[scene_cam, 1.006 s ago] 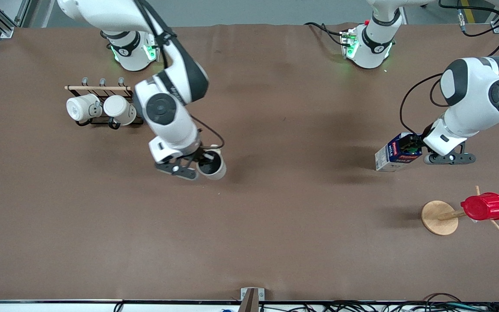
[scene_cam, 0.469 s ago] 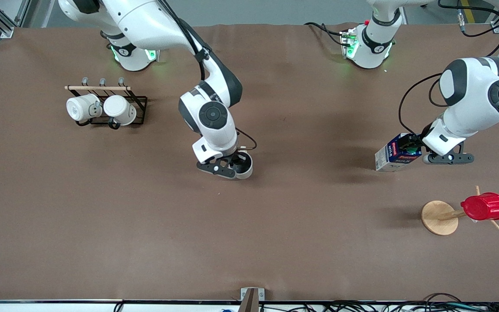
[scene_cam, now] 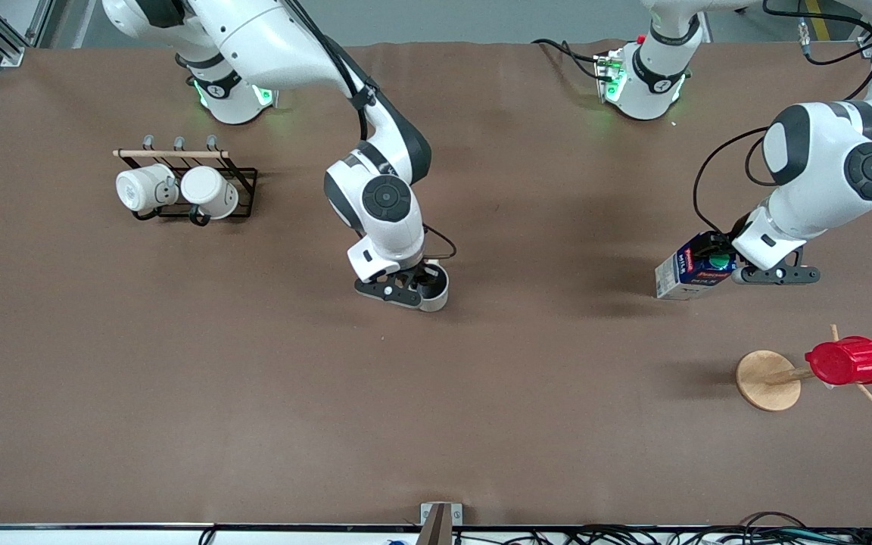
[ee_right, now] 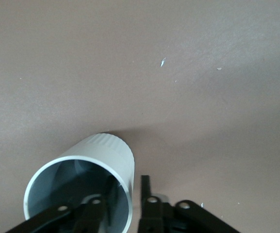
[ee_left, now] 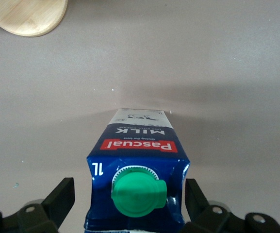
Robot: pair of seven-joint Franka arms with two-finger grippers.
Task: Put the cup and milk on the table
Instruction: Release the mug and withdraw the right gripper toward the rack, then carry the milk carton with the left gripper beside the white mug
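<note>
The cup (scene_cam: pixel 440 297) is pale grey-beige and sits low over the middle of the brown table (scene_cam: pixel 481 393); I cannot tell whether it touches. My right gripper (scene_cam: pixel 425 286) is opening around its wall. In the right wrist view one finger is inside the cup (ee_right: pixel 108 153) and one outside, at my right gripper (ee_right: pixel 125 194). The milk (scene_cam: pixel 682 272), a blue and white carton with a green cap, stands on the table toward the left arm's end. My left gripper (scene_cam: pixel 712 261) is open around its top. In the left wrist view the fingers (ee_left: pixel 64 194) stand apart on either side of the milk (ee_left: pixel 137 133).
A black rack with two white mugs (scene_cam: pixel 179 189) stands toward the right arm's end. A ribbed red cup (scene_cam: pixel 845 361) hangs on a wooden stand with a round base (scene_cam: pixel 765 378), nearer the front camera than the milk. That base shows in the left wrist view (ee_left: pixel 28 14).
My right arm carried the cup from near the rack to the middle of the table and lowered it. My left gripper shifted slightly; the milk stayed put.
</note>
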